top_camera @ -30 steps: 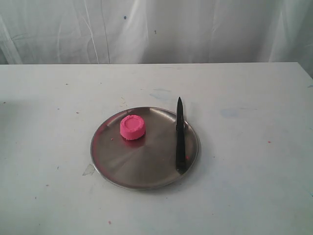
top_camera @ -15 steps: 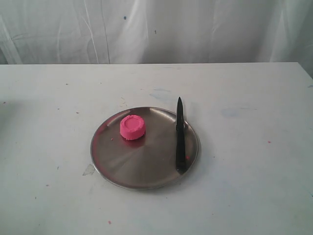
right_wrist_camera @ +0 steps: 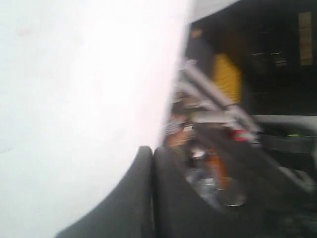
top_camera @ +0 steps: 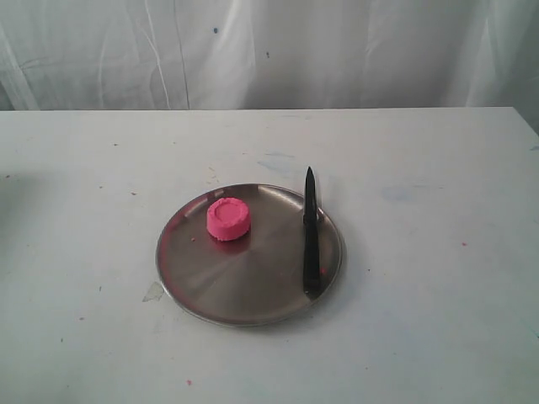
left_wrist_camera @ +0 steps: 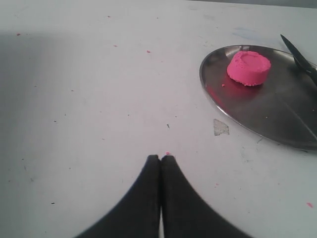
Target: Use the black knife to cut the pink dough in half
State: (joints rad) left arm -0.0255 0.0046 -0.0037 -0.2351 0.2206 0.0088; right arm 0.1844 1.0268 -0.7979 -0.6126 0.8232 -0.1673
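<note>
Resting closed and empty near the camera, the left gripper [left_wrist_camera: 160,157] has its two dark fingers pressed together above bare white table [left_wrist_camera: 89,99], well apart from the work. The right gripper [right_wrist_camera: 152,149] is also closed on nothing; its view is blurred and shows table edge and room clutter, not the task's things. Neither arm appears in the exterior view.

Farther out on the table sits a round metal plate [top_camera: 210,286]. The black knife [top_camera: 311,231] lies flat along the plate's right side, handle toward the near rim, tip pointing away past the far rim. The pink dough [top_camera: 228,219] stands as one whole round puck on the plate's far left part, apart from the knife.

Cutting has not begun; the task seems to be at its start. The next move likely calls for an arm to reach in, open, and take the knife by its handle.
</note>
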